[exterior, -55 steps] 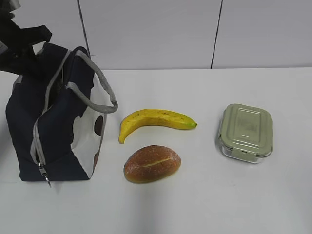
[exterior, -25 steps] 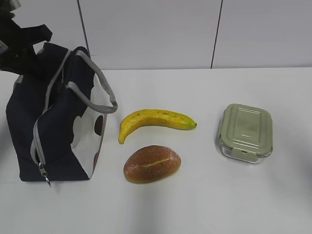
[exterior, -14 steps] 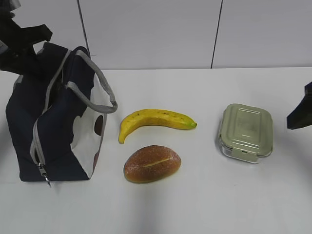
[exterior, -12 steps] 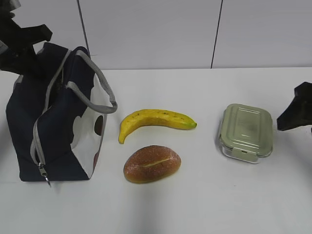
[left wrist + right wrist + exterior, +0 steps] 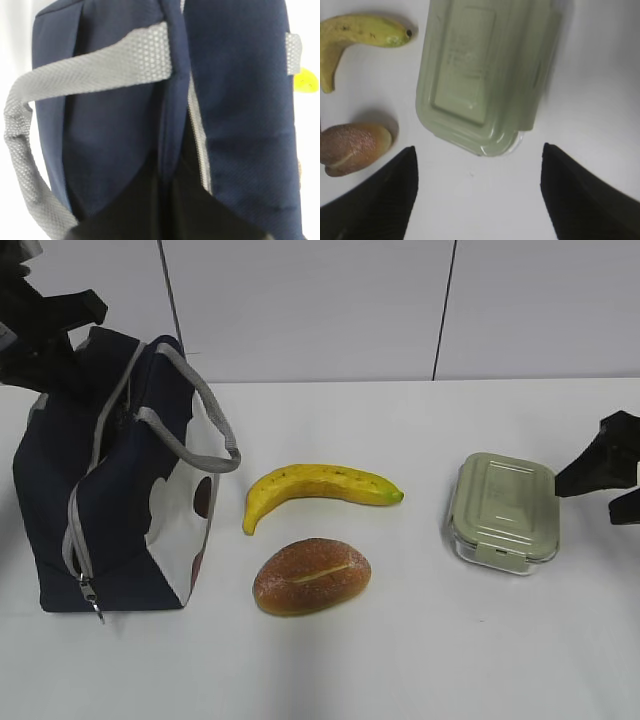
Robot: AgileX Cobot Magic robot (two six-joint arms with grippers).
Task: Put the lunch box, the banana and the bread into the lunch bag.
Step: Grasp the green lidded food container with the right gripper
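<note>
The navy lunch bag [image 5: 110,490] stands upright at the left, its top zipper parted. My left gripper [image 5: 55,340] is shut on a fold of its top rim [image 5: 167,150], with the fingers dark and close to the lens. The banana [image 5: 320,485] lies mid-table, and the bread [image 5: 312,575] lies just in front of it. At the right sits the lunch box [image 5: 503,510] with its green lid on. My right gripper [image 5: 605,485] hovers open beside its right side, touching nothing. In the right wrist view the lunch box [image 5: 485,70] lies just beyond the open right gripper [image 5: 478,146].
The white table [image 5: 400,660] ends at a white panelled wall behind. One grey bag handle [image 5: 215,425] loops out toward the banana. In the right wrist view the banana [image 5: 355,35] and bread [image 5: 352,147] lie left of the box.
My right gripper has come into view from the right edge and moved left toward the lunch box. The left gripper, bag, banana and bread have not moved.
</note>
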